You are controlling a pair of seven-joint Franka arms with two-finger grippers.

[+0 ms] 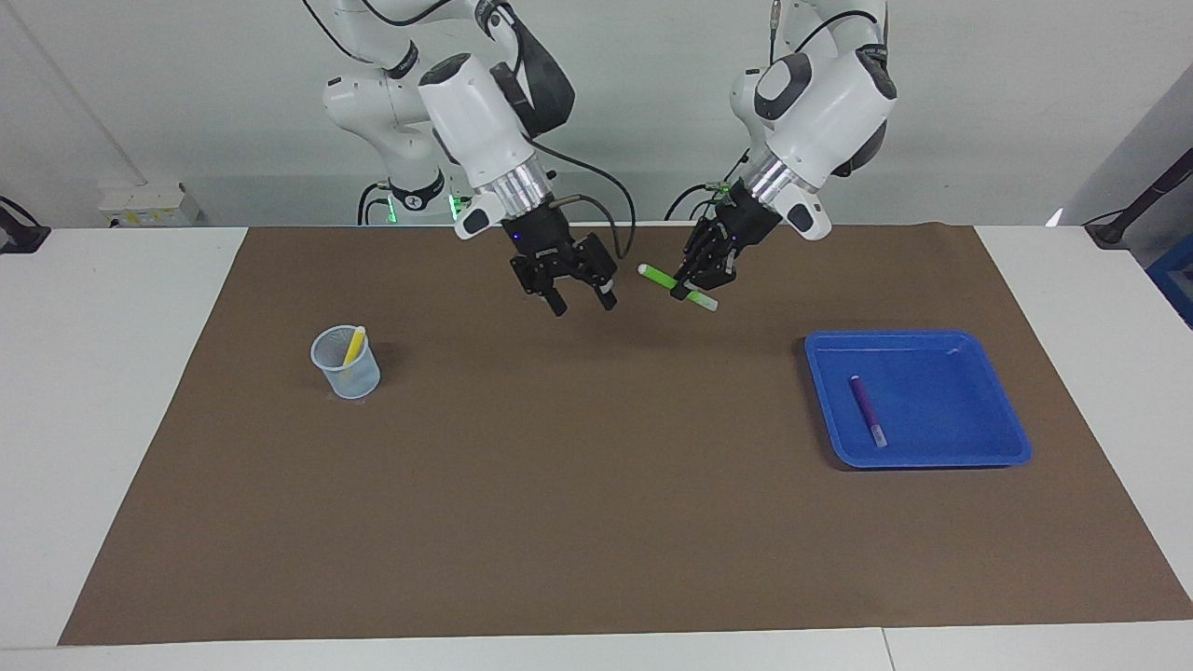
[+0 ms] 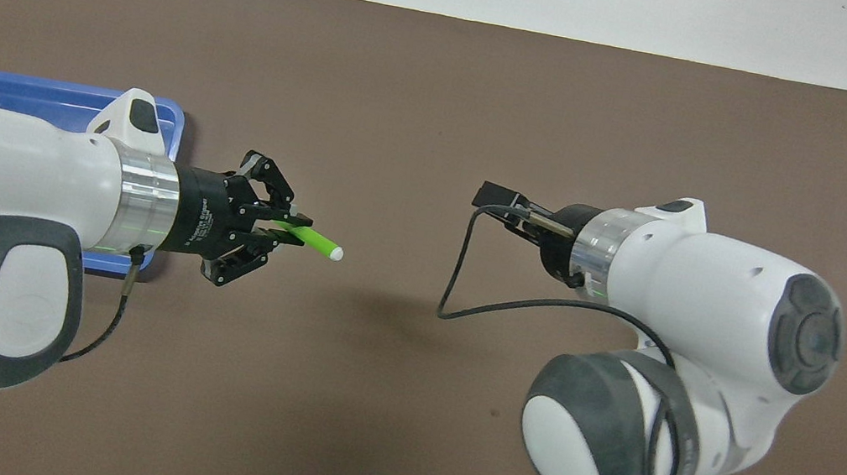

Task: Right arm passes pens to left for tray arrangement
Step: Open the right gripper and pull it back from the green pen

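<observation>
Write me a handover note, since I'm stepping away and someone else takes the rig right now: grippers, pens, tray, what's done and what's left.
Left gripper: shut on the green pen, up in the air over the mat, between the table's middle and the tray.
Right gripper: open, empty, over the mat's middle, apart from the pen.
Purple pen: lying in the tray.
Yellow pen: standing in the cup at the right arm's end.
Done: purple pen placed; green pen is in the left gripper alone.
Left: set the green pen in the tray, then pass and place the yellow one.
</observation>
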